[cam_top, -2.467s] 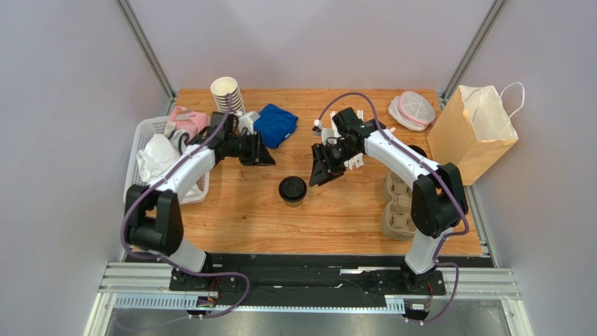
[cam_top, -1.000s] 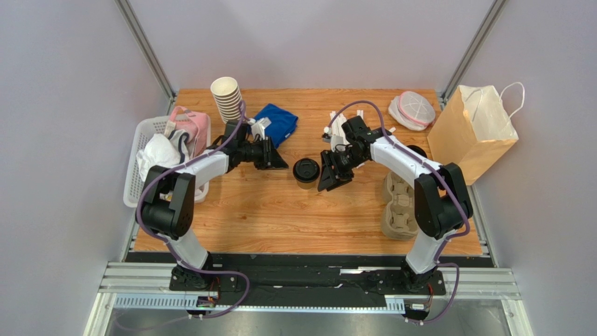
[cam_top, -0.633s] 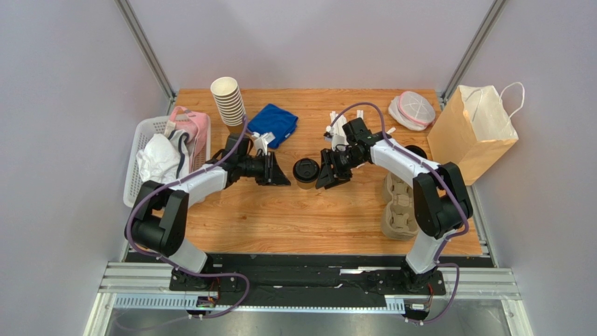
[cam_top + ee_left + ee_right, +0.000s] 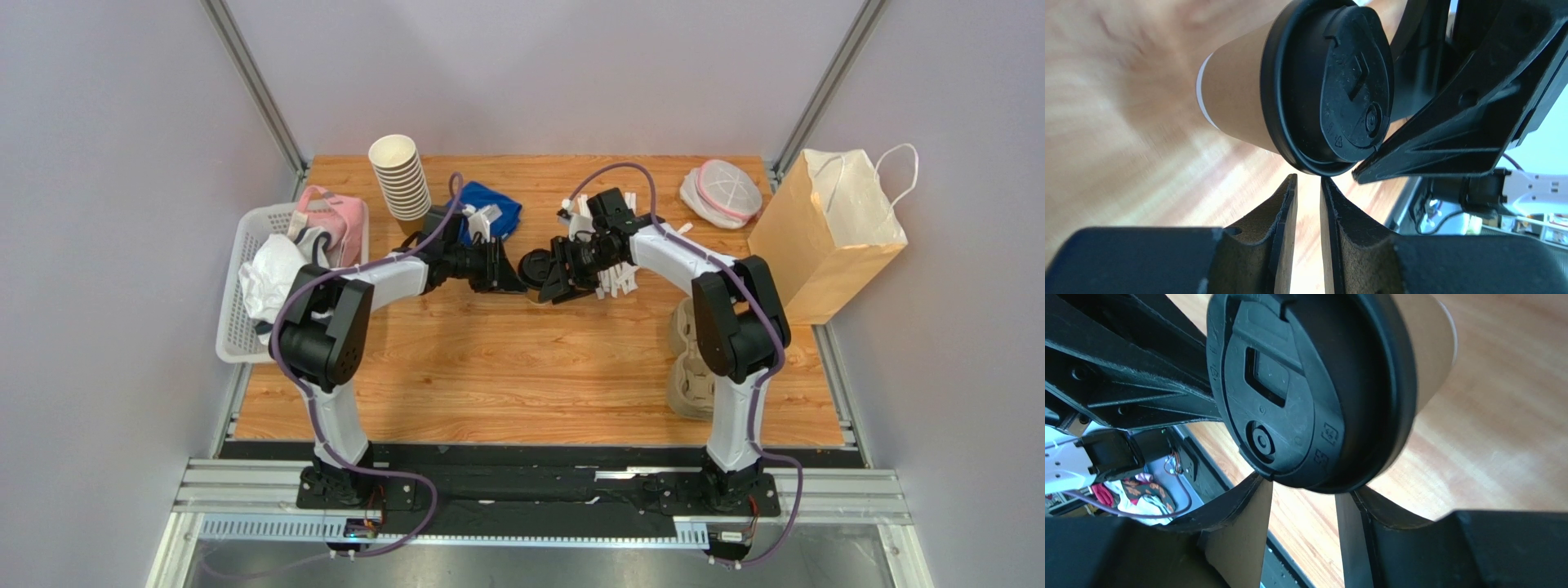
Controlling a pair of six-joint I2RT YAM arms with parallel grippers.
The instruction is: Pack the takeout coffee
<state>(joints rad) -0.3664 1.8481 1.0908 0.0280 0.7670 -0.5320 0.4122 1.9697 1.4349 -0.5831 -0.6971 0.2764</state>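
Right tool (image 4: 1300,505): jaws spread, apparently touching takeout coffee (image 4: 1315,386) at lid rim. Left tool (image 4: 1308,202): nearly pressed together, empty. Risk: rim-only contact slips, cup tips.

- Takeout coffee (image 4: 1303,92): brown kraft paper wall, matt; black plastic lid, smooth with a slight sheen and moulded marks.
- Table (image 4: 528,368): wood-grain top, smooth, faintly glossy.
- Left gripper (image 4: 1308,236) and right gripper (image 4: 1300,530): black matt plastic fingers.
- Bag (image 4: 828,227): brown paper, matt.
- Basket (image 4: 239,306): white plastic.
- Cup carrier (image 4: 693,355): grey-brown moulded pulp, rough.
- Blue cloth (image 4: 485,202): soft fabric.
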